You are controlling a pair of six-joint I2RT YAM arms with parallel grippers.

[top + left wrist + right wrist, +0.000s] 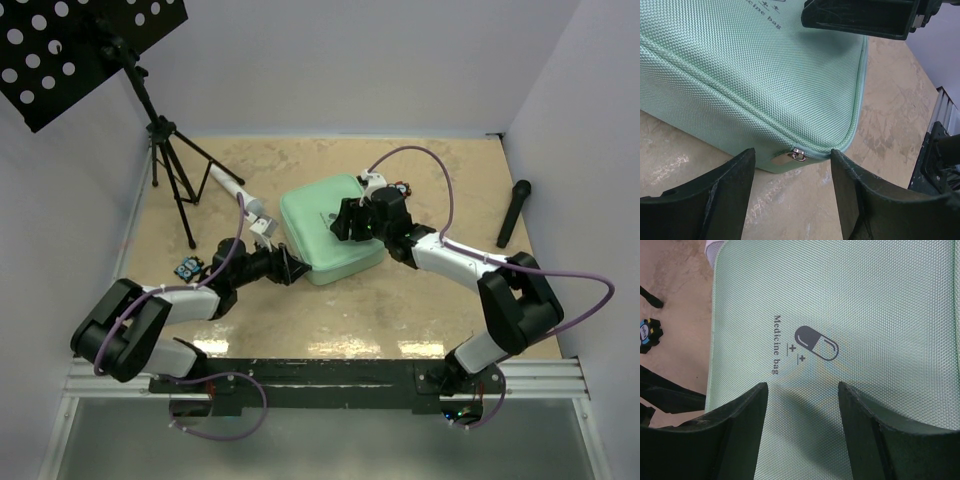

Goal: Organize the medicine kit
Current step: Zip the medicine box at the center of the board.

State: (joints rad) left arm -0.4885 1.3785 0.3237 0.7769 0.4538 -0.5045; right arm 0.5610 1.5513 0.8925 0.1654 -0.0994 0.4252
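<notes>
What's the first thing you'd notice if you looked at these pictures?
The big mint-green medicine kit in the middle of the table grabs the eye. The right gripper hangs open over its lid, near the pill logo. The left gripper sits open at its near-left corner, with the small metal zipper pull between its fingers.

surface: tan table (440, 180) | centre: medicine kit (312, 215) | left: tripod (175, 170), white cylinder (228, 183), blue-black gadget (187, 268) | right: black microphone (514, 213)

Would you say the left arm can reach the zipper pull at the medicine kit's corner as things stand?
Probably yes: the zipper pull sits exposed just ahead of the left gripper, jaws open, nothing between.
</notes>
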